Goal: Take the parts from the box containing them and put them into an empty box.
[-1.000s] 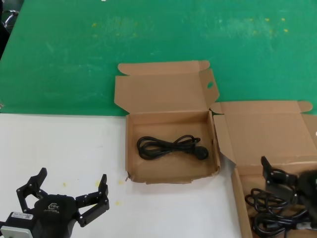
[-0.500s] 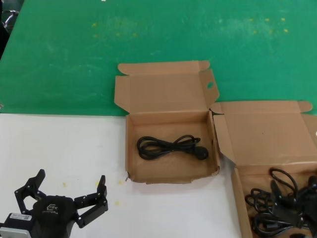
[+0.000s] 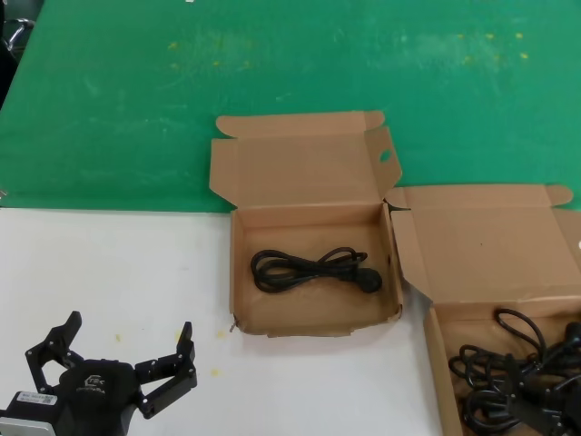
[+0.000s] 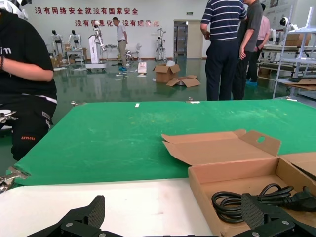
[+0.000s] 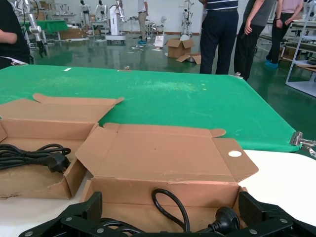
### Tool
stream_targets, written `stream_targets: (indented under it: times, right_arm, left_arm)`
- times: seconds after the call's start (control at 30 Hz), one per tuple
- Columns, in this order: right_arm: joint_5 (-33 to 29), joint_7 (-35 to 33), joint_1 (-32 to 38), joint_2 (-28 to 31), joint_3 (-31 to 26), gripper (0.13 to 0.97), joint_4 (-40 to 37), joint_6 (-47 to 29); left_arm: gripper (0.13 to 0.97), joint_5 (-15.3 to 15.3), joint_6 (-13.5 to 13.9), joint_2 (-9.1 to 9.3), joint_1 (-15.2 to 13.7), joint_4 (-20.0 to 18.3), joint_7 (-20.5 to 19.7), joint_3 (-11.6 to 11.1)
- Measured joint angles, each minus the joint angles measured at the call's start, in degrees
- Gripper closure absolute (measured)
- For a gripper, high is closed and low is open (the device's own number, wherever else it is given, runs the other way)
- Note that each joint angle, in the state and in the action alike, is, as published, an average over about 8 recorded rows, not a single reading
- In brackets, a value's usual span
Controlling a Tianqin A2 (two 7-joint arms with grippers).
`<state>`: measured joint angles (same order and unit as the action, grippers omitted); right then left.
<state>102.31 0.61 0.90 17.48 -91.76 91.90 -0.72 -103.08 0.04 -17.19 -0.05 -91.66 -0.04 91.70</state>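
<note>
The right-hand cardboard box (image 3: 490,245), shallow and brown, holds a tangle of rubbery black cords (image 3: 508,386). The middle box (image 3: 238,272) holds one coiled cord (image 3: 309,268) lying left-right, plug rightward. The right gripper (image 5: 168,210) hangs over the tangle and the left gripper (image 3: 127,341) over the white tabletop (image 3: 109,263), both with jaws spread wide and empty

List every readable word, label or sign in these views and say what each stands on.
"没有网络安全就没有国家安全" and "没有信息化就没有现代化": red lettering on the back wall.
"EXPLORE": bystander's dark trousers.
Logo on the left gripper: too small to read.
The boxes carry no print.
</note>
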Motion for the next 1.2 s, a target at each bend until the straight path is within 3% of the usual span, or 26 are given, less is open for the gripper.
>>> stream_targets:
  times: [1.2]
  right_arm:
    - [0.01, -0.01, -0.01, 0.00, 0.00, 0.129, 0.00, 0.01]
  left_arm:
    - [0.132, 0.00, 0.00, 0.00, 0.00, 0.00, 0.00, 0.00]
